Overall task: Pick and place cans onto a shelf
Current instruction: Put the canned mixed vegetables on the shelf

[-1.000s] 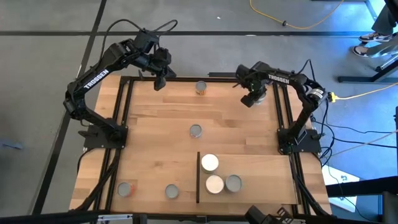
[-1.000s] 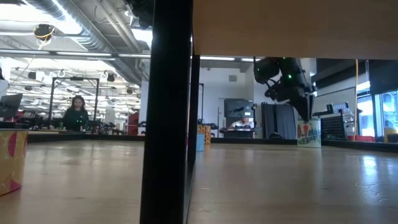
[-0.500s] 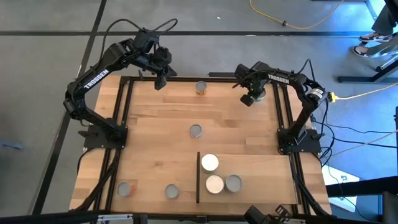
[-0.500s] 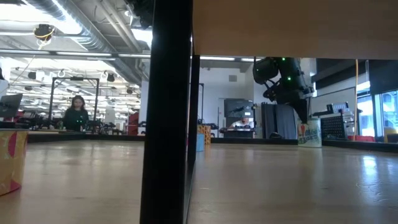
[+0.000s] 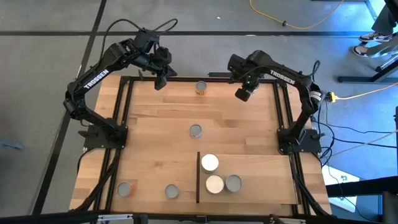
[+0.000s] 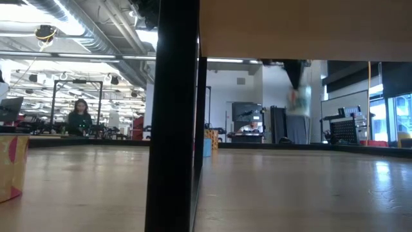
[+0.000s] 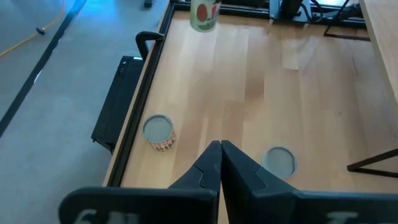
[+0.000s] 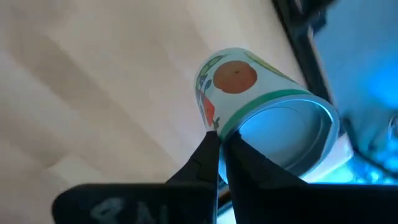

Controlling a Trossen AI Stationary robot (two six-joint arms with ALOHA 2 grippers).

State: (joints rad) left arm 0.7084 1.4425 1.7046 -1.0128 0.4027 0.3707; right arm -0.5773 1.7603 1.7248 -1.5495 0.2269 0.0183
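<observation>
Cans (image 5: pixel 214 183) on light-wood tabletop (image 5: pixel 155 134)

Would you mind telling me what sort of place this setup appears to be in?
Probably an open lab or workshop: exposed ceiling ducts and strip lights, a person seated at a far bench, and cables across a grey floor around the framed wooden table with its two arms.

Two matte-black, six-joint arms, each built of slim tubular links between bulkier rounded joint housings. White "TROSSEN" lettering runs along the left arm's long link (image 5: pixel 93 78) and the right arm's forearm (image 5: pixel 283 76). Black cables loop above the left wrist. Each claw ends in two dark, tapered fingers (image 7: pixel 214 168).
</observation>
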